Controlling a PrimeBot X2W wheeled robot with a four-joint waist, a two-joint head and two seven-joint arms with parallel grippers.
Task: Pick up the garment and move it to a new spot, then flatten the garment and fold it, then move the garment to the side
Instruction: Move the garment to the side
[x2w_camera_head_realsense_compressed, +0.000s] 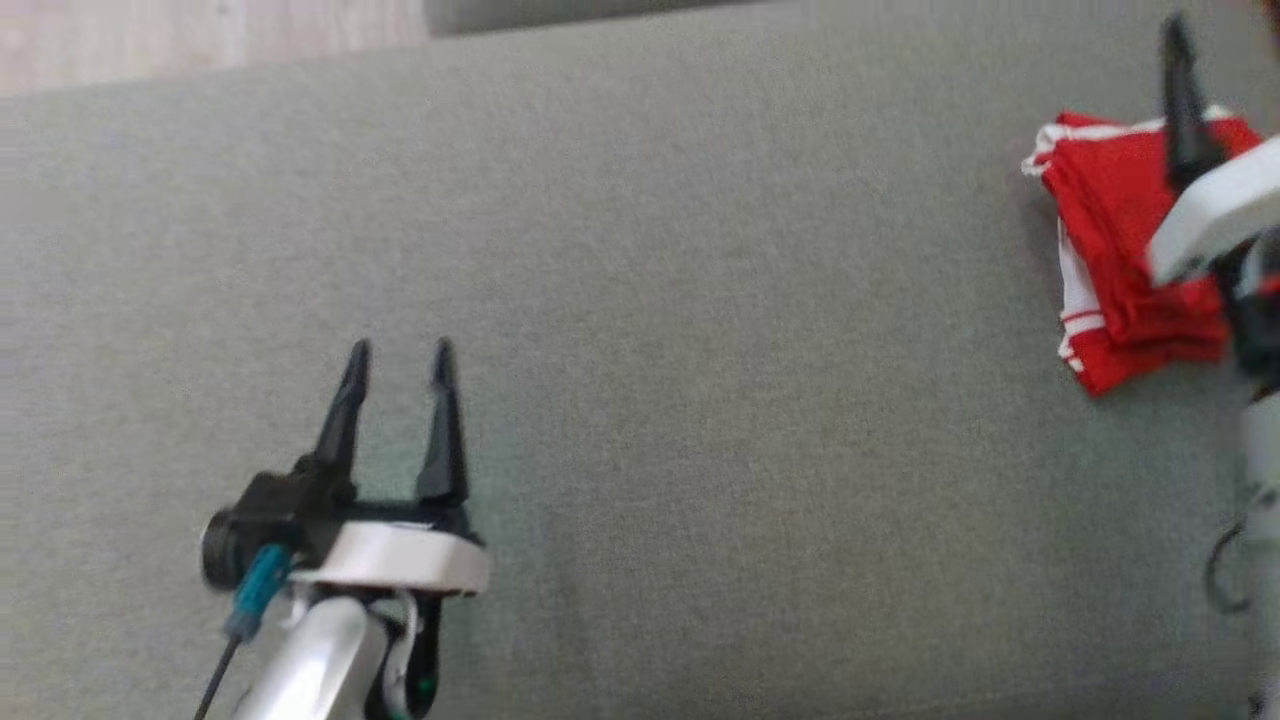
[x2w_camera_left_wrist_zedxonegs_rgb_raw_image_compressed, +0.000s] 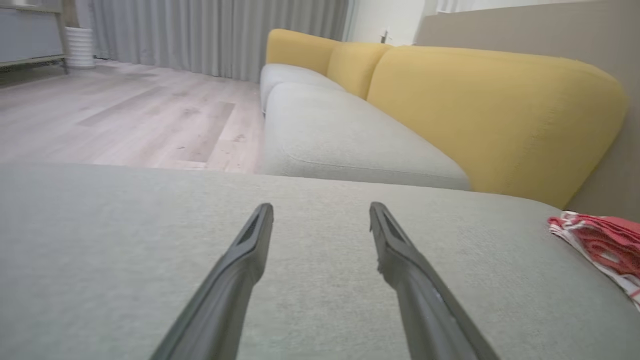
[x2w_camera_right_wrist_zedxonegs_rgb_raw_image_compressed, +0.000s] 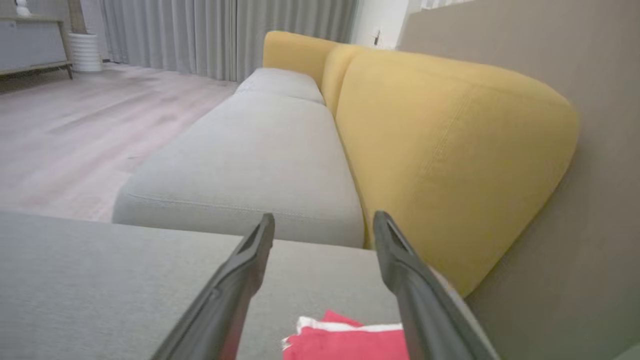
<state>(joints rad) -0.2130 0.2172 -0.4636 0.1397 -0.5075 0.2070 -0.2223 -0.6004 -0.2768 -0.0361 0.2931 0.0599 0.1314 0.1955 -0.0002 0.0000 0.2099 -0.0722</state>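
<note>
The garment (x2w_camera_head_realsense_compressed: 1125, 255) is red cloth with white stripes, folded into a compact stack at the right edge of the grey cushion; its corner shows at the left wrist view's right edge (x2w_camera_left_wrist_zedxonegs_rgb_raw_image_compressed: 602, 245). My right gripper (x2w_camera_right_wrist_zedxonegs_rgb_raw_image_compressed: 322, 222) hovers above the garment (x2w_camera_right_wrist_zedxonegs_rgb_raw_image_compressed: 345, 342), open, with nothing between its fingers; one dark finger (x2w_camera_head_realsense_compressed: 1183, 95) rises over the stack in the head view. My left gripper (x2w_camera_head_realsense_compressed: 400, 355) stands open and empty over bare cushion at the lower left, far from the garment; its fingers also show apart along the cushion (x2w_camera_left_wrist_zedxonegs_rgb_raw_image_compressed: 320, 210).
The grey cushion (x2w_camera_head_realsense_compressed: 700, 350) stretches wide around both arms. A sofa with a grey seat (x2w_camera_left_wrist_zedxonegs_rgb_raw_image_compressed: 340, 140) and yellow backrests (x2w_camera_right_wrist_zedxonegs_rgb_raw_image_compressed: 440, 145) lies beyond its far edge. Pale wooden floor (x2w_camera_left_wrist_zedxonegs_rgb_raw_image_compressed: 125, 115) and grey curtains are to the left. A beige wall panel (x2w_camera_right_wrist_zedxonegs_rgb_raw_image_compressed: 575, 250) stands close on the right.
</note>
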